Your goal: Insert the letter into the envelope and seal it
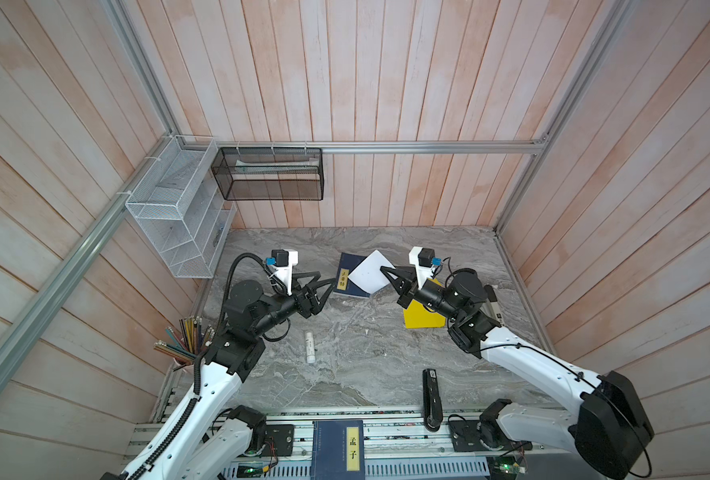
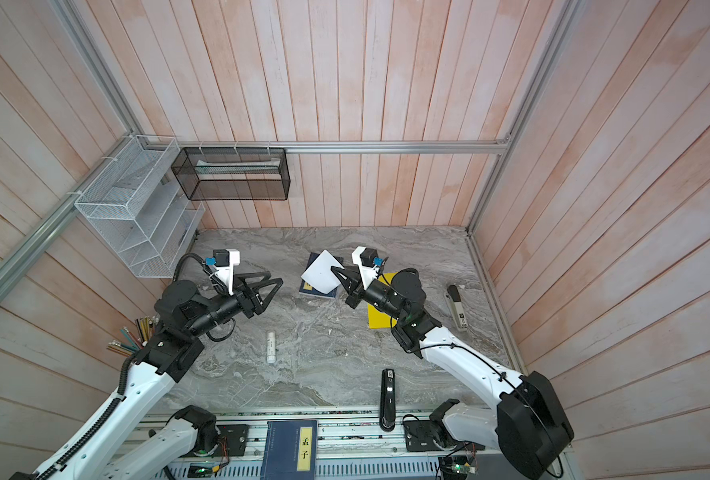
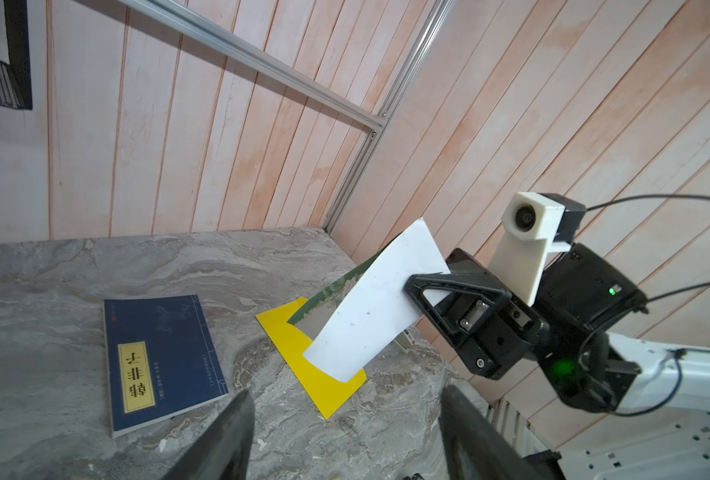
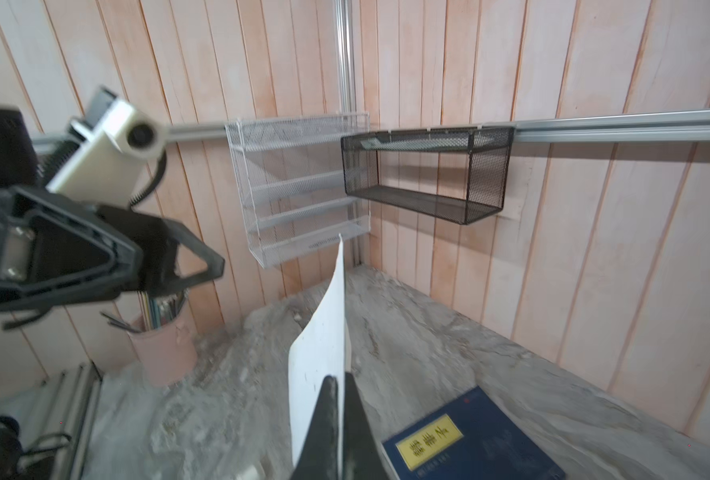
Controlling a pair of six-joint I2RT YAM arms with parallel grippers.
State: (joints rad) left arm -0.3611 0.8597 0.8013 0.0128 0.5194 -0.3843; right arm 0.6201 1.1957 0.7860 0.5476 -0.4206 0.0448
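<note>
On the grey marble tabletop (image 1: 345, 374), between pink plank walls:

Letter: thin white sheet (image 1: 370, 272), lifted clear of the table and tilted; its green speckled face shows along one edge in the left wrist view (image 3: 336, 297). In both top views it hangs over the far blue book.
Right gripper (image 1: 383, 270): jaws together, clamped on one edge of the letter; the right wrist view shows the two fingers (image 4: 324, 419) pinching the sheet (image 4: 324, 345) between them.
Left gripper (image 1: 328, 284): jaws apart, holding nothing, raised above the table just left of the book and the letter, touching neither; its two dark fingertips (image 3: 228, 440) frame the near edge of the left wrist view.
Envelope: bright yellow, flat on the table (image 1: 423, 318), largely under the right arm in both top views; in the left wrist view it lies beneath the held letter (image 3: 299, 345).
Blue book, far: dark cover, yellow label, flat on the table beside the envelope (image 1: 345, 286).
Blue book, near: same kind, on the rail at the front edge (image 1: 338, 451).
White tube: lying alone at mid-table (image 1: 310, 347).
Black handheld device: near the front edge, right of centre (image 1: 431, 399).
Pencil cup: pink, full of pencils, at the left edge (image 4: 164, 353).
White wire rack: on the left wall (image 1: 178, 208).
Black mesh basket: hung from the back rail (image 1: 270, 174).
</note>
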